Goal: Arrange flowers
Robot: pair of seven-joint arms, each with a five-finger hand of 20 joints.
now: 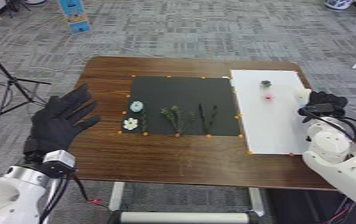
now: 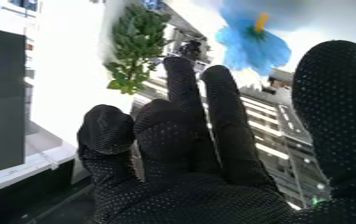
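Right hand (image 1: 325, 102) of the robot hovers by the right edge of the brown table (image 1: 179, 167), its fingers loosely bent, not clenched, and its thumb standing apart from them, as seen in the head view. The right wrist view shows a blue flower (image 2: 248, 46) with a yellow middle close to the fingertips; whether it touches the glove, I cannot tell. A leafy green sprig (image 2: 137, 42) shows near the fingers in the same view. On the robot's left, the left hand (image 1: 61, 122) is released, its fingers spread, beside the near left part of the table.

Between the hands lies a black sheet (image 1: 219, 95), and on its left side sit a pale blue flower (image 1: 136, 106) and, nearer, a white flower (image 1: 130, 123). A slim green stem (image 1: 144, 121) lies just right of them, green sprigs (image 1: 171, 116) rest around the middle, and two dark stems (image 1: 202, 119) lie farther right. On the white sheet (image 1: 272, 132) to the right, a pink flower (image 1: 269, 97) sits nearer than a small dark green plant (image 1: 266, 83). Just beside the right hand is a pale object (image 1: 303, 94), too small to name.
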